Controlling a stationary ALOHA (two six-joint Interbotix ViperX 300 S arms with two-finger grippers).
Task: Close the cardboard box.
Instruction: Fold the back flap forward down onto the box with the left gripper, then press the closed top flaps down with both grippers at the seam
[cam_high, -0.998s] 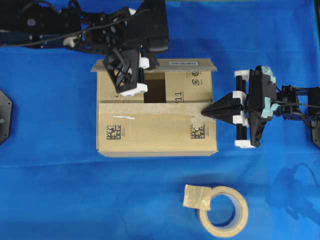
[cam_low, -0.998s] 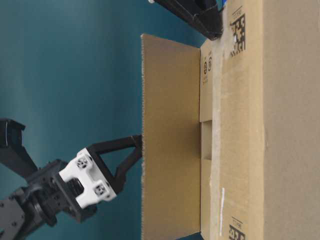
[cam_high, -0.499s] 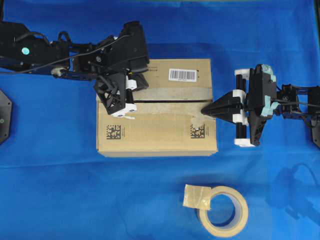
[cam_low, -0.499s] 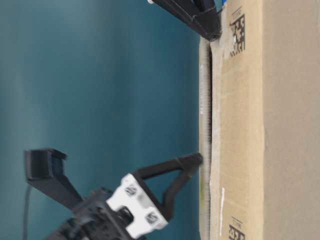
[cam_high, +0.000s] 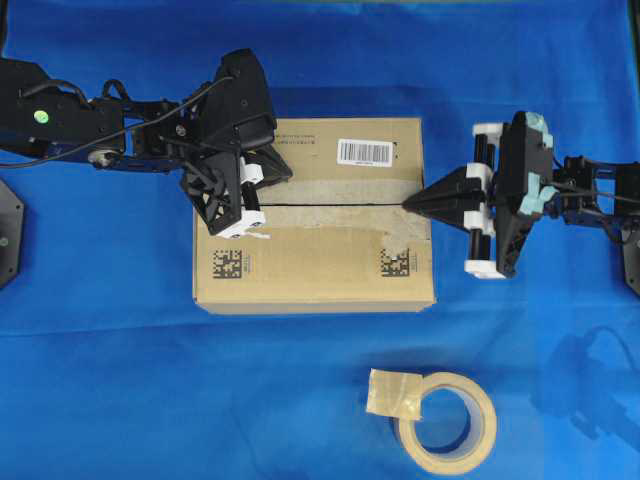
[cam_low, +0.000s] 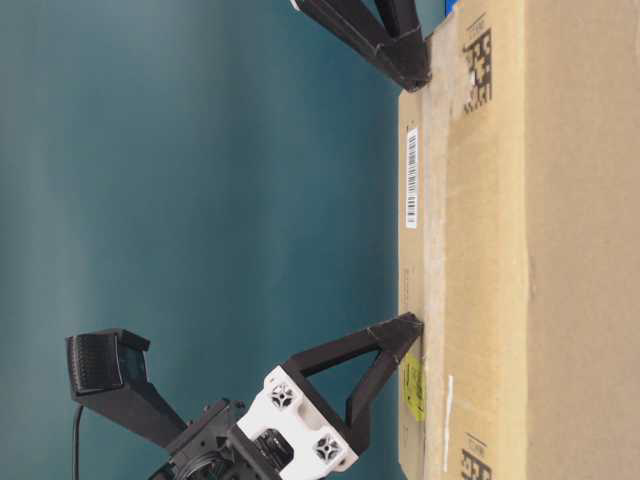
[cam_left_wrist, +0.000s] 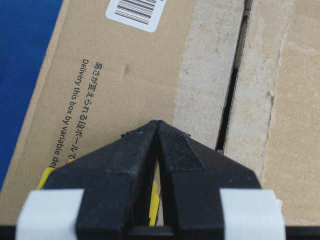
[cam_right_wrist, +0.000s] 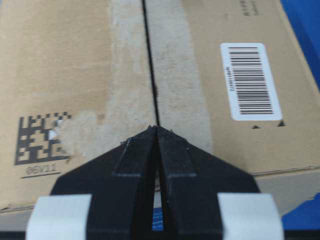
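Two flaps down: a second back I saw the far flap of the cardboard box (cam_high: 315, 215) standing upright with the dark inside showing; now it lies flat and its edge meets the near flap along one thin seam across the top.
Tape roll: one beige tape roll (cam_high: 447, 423), nearest the lower edge of the overhead view, lying flat on the blue counter (cam_high: 120, 390), well apart from the box.
Box place: one box, mid-counter, between my two arms.
Black square codes: two, both on the near flap.
Right claw: one right claw (cam_high: 410, 204), fingers pressed together on nothing, tip at the right end of the seam; it has slid slightly farther back from the near flap's corner.
Left claw: one left claw (cam_high: 262, 196), also pinched together and empty, tip resting on the far flap beside the seam at the left end; it has come down with the flap.
Labels: one white barcode label (cam_high: 364, 151) and one yellow sticker (cam_low: 411, 386), both on the far flap.
Meaning: I judge the closing essentially done.
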